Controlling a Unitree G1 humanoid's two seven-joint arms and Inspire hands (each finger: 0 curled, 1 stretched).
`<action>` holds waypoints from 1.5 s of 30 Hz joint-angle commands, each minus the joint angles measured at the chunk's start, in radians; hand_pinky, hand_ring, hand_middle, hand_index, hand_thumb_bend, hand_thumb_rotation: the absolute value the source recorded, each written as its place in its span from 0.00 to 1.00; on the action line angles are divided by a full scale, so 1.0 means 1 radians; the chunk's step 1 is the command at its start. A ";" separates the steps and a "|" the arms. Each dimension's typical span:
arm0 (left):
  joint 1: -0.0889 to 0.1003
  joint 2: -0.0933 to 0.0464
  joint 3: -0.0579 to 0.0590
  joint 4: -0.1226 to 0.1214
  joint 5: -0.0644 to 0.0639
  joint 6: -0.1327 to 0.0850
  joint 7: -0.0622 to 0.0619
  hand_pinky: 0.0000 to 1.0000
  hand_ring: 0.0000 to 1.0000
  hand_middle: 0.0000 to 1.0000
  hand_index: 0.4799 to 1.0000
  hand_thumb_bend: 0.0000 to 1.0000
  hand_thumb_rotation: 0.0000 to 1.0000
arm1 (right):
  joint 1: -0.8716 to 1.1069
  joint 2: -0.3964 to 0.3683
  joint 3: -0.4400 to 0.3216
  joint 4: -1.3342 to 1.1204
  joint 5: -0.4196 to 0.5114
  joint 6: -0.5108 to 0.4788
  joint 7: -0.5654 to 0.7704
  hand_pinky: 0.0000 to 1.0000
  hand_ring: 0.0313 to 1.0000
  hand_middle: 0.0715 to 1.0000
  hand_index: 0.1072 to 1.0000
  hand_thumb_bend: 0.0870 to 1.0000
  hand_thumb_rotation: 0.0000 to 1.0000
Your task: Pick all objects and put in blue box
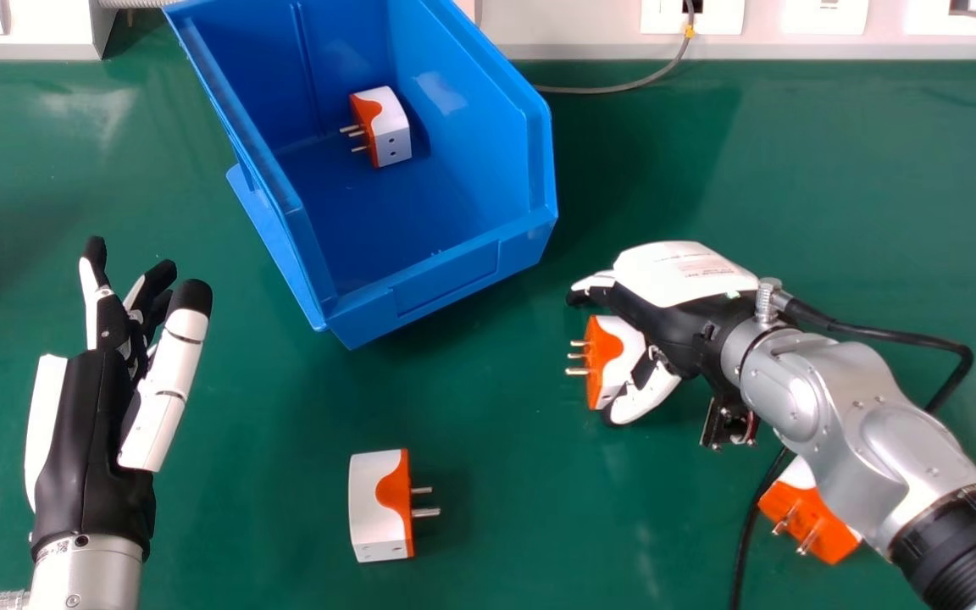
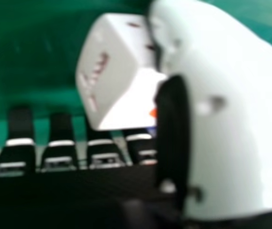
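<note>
So a plug adapter (image 1: 621, 352) is sitting between the right hand's open fingers, prongs (image 1: 577, 371) being pointed outward, probably for a clean drop into the blue box (image 1: 446, 280); the left hand (image 1: 81, 449) is being held wide, tbh unneeded.

The left hand (image 1: 85, 440) and right hand (image 1: 681, 320) were black with smooth white shells (image 1: 674, 267). Small screws (image 1: 858, 404) dotted the rounded silver right forearm (image 1: 848, 424), where a black cable (image 1: 903, 333) met a metal connector (image 1: 766, 302).
</note>
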 commanded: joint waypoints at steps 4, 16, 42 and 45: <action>0.000 0.011 0.008 -0.026 -0.005 -0.006 -0.004 0.86 0.93 0.93 0.92 0.59 0.82 | -0.005 -0.040 -0.013 0.036 -0.009 0.007 -0.052 0.58 0.71 0.77 0.76 0.42 0.07; 0.009 0.005 0.007 -0.046 -0.006 0.006 -0.008 0.86 0.93 0.93 0.92 0.59 0.82 | 0.011 -0.033 -0.024 0.094 0.010 -0.064 -0.239 0.41 0.50 0.55 0.52 0.44 0.02; -0.007 0.010 0.012 -0.031 -0.004 0.005 -0.011 0.86 0.93 0.93 0.92 0.59 0.82 | 0.047 -0.037 -0.041 -0.021 0.045 0.012 -0.175 0.34 0.42 0.47 0.43 0.45 0.00; -0.006 0.010 0.011 -0.031 -0.003 0.005 -0.011 0.86 0.93 0.93 0.92 0.59 0.82 | 0.061 -0.039 -0.054 -0.052 0.057 0.017 -0.171 0.34 0.42 0.47 0.43 0.45 0.00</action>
